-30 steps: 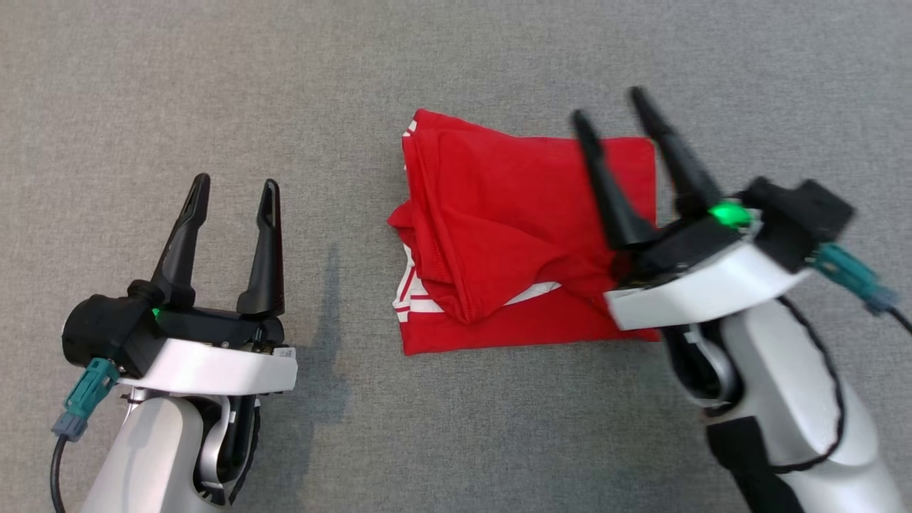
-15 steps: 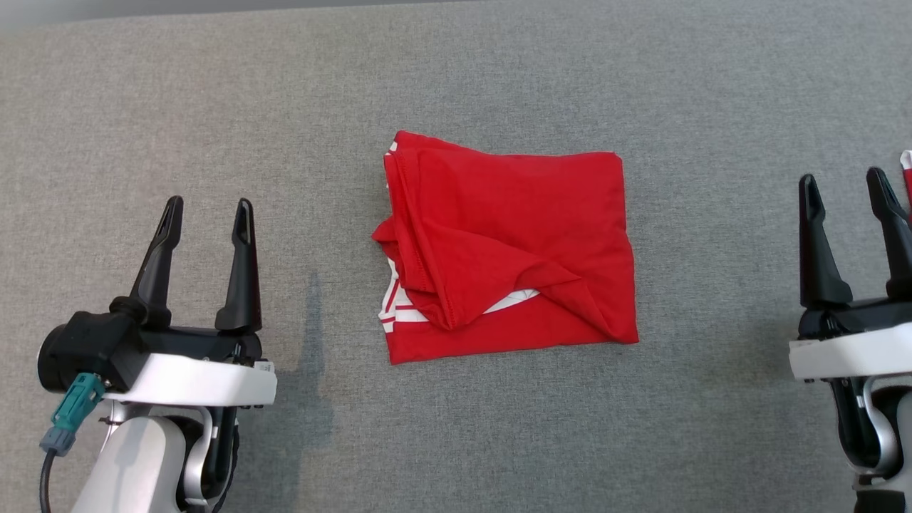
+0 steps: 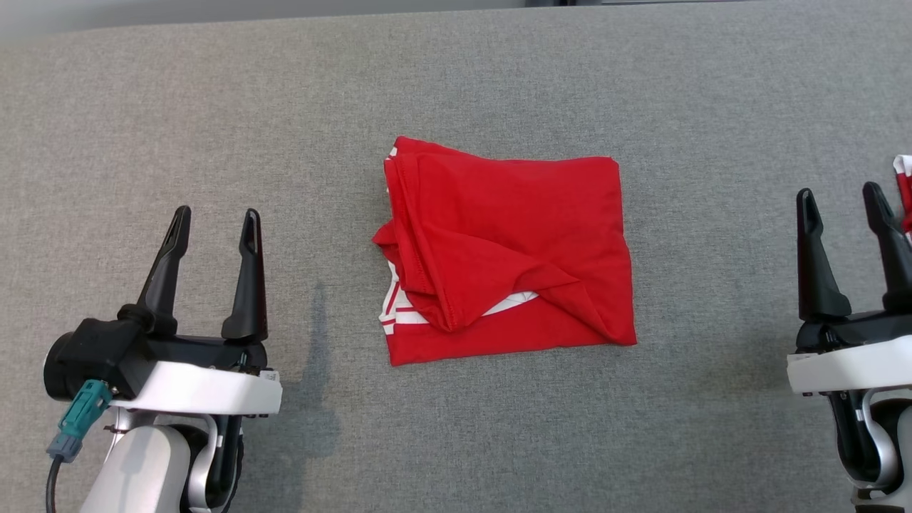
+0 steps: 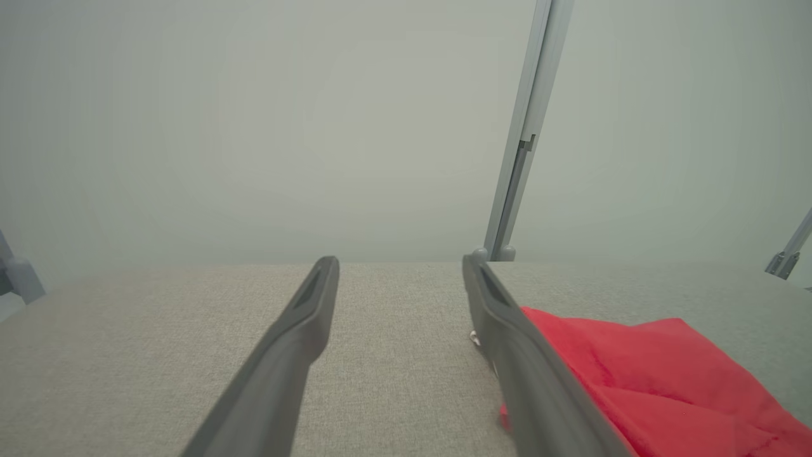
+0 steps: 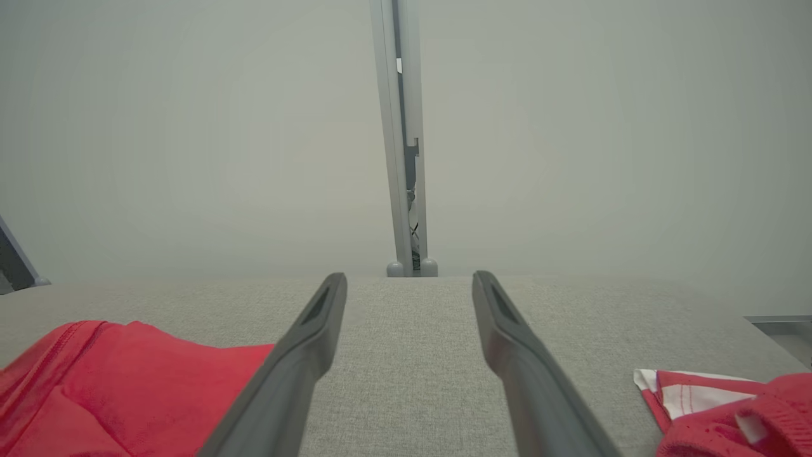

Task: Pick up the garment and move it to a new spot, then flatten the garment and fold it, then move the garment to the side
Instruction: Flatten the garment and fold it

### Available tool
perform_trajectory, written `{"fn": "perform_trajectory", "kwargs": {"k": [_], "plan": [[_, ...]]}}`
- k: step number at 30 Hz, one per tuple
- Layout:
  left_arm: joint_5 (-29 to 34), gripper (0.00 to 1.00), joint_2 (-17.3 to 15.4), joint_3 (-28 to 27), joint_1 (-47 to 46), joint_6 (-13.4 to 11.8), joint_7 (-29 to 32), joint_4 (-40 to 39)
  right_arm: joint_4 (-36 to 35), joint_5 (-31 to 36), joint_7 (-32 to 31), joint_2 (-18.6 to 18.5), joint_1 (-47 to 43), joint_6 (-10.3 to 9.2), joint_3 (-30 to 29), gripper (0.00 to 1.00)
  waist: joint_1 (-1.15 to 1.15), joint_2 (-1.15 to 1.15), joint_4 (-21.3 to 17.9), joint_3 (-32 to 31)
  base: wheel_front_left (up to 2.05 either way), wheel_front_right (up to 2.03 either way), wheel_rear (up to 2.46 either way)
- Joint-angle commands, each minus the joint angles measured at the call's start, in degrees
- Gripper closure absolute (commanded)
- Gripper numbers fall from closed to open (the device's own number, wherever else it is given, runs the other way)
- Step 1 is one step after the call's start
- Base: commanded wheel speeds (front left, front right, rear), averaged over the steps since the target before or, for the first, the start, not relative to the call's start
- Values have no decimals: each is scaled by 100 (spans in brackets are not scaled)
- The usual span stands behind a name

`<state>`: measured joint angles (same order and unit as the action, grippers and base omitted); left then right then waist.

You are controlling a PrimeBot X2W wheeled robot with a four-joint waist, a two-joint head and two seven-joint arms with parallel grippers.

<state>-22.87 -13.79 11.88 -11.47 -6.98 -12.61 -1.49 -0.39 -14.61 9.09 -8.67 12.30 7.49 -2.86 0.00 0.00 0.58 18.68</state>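
Layout: folded red-and-white fabric garment lies, long axis crosswise, on grey cloth-covered counter between left end effector, seemingly nearer, and right end effector, both released and empty.

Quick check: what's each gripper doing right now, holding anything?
Left gripper: open, holding nothing, left of the folded red garment.
Right gripper: open, holding nothing, right of it.

Folded red garment mid-table, bare grey tabletop open on both flanks, red-and-white cloth crowding right edge, metal post behind
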Motion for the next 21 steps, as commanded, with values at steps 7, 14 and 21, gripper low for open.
{"fn": "perform_trajectory", "kwargs": {"k": [7,14,21], "plan": [[-4,0,-1,68,-48,-33,16,-106,231,-180,-96,-361,278,0,476,100,0,0,131,89,0,0,0],[-35,0,71,129,-174,23,-24,-109,957,-569,36,-783,977,0,1622,100,0,0,317,282,0,0,0],[-59,0,203,221,-333,85,-111,15,2103,-1277,359,-955,1945,0,3397,100,0,0,572,493,0,0,0]]}}
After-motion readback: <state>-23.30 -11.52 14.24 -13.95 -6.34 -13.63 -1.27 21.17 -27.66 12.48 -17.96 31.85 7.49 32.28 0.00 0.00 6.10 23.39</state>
